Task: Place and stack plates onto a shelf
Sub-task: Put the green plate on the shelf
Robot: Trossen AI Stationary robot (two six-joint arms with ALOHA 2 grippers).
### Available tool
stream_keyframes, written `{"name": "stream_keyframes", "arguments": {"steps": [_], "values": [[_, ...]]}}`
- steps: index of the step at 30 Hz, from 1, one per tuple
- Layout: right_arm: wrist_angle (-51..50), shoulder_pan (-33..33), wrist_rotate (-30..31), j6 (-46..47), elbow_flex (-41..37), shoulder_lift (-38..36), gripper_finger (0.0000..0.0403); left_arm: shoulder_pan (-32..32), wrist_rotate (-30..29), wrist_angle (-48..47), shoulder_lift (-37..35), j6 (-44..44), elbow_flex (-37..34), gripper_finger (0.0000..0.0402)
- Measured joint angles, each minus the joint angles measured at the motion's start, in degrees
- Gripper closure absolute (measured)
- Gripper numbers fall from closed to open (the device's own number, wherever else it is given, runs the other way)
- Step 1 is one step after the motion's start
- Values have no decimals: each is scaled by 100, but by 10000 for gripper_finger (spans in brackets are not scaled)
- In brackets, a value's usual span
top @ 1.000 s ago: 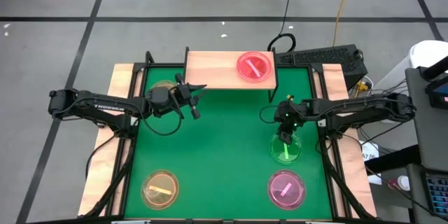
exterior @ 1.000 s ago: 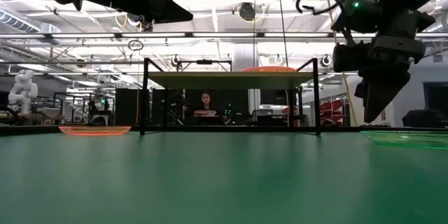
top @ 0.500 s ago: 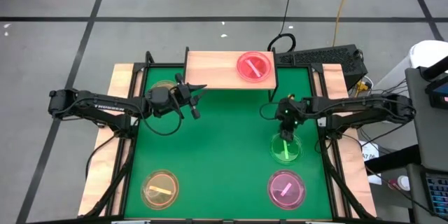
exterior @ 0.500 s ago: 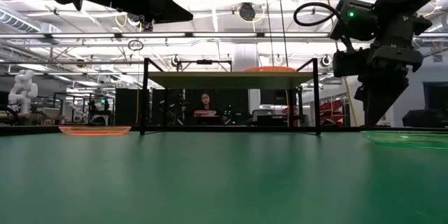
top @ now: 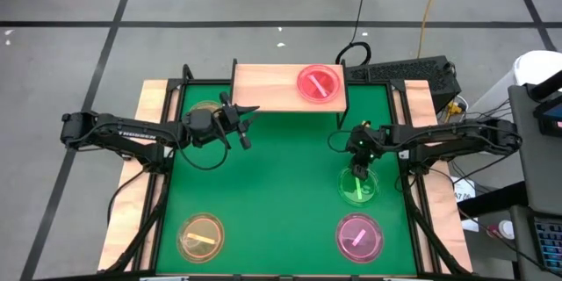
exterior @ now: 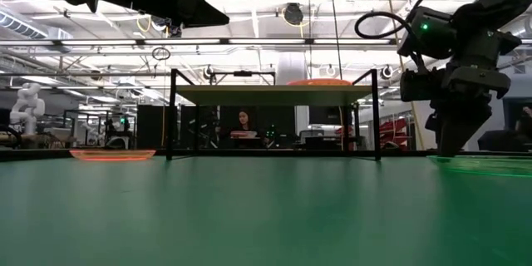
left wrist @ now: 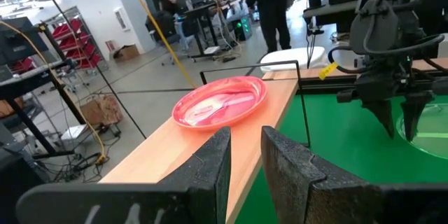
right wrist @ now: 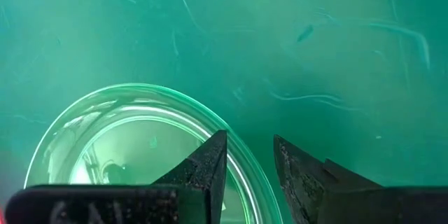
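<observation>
The light-wood shelf stands at the table's far edge with a pink plate on its right half. A green plate lies flat on the green mat. My right gripper points down at the green plate's far rim, open, one finger inside the rim and one outside. My left gripper hovers high by the shelf's left end, empty, with a narrow gap between its fingers. A yellowish plate lies under the left arm. My right gripper stands astride the green plate's far rim, coming from above and pointing down, with the plate flat on the mat. I cannot tell whether either finger touches the rim.
An orange plate lies at the near left and a pink plate at the near right. The shelf's thin black legs stand at the far side. The shelf's left half is bare wood. A person shows in the room behind.
My right gripper has gone down, its fingertips now at the level of the green plate's rim. The plates have stayed where they were.
</observation>
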Motion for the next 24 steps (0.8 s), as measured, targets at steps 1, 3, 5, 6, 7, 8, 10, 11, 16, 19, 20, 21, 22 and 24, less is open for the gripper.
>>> {"name": "stream_keyframes", "arguments": {"steps": [1,3,5,6,7,8,10,11,16,19,20,21,22,24], "values": [[26,0,0,-19,-9,0,303,0,0,0,0,0,0,314],[29,-1,3,-74,-10,0,304,0,0,0,0,2,0,314],[46,0,4,-114,-10,0,314,0,0,0,0,2,0,314],[52,0,4,-120,-10,0,322,0,0,0,0,0,0,314],[52,0,4,-123,-10,0,332,0,0,0,0,0,0,314],[52,0,4,-137,-10,0,345,0,0,0,0,0,0,314],[52,0,4,-166,-10,0,379,0,0,0,0,0,0,314],[52,0,4,-168,-10,0,390,0,0,0,0,0,0,314],[112,0,2,-137,-10,-2,400,0,0,0,0,-9,0,314],[351,0,-7,-126,-10,-2,402,0,0,0,0,-13,0,314],[451,0,-9,-126,-7,-2,402,0,0,0,0,-16,0,314],[511,0,-11,-126,14,-2,402,0,0,0,0,-21,0,314],[577,0,-18,-128,40,0,402,0,0,0,0,-24,0,314],[694,0,-85,-196,132,0,403,0,0,0,0,-24,0,314]]}}
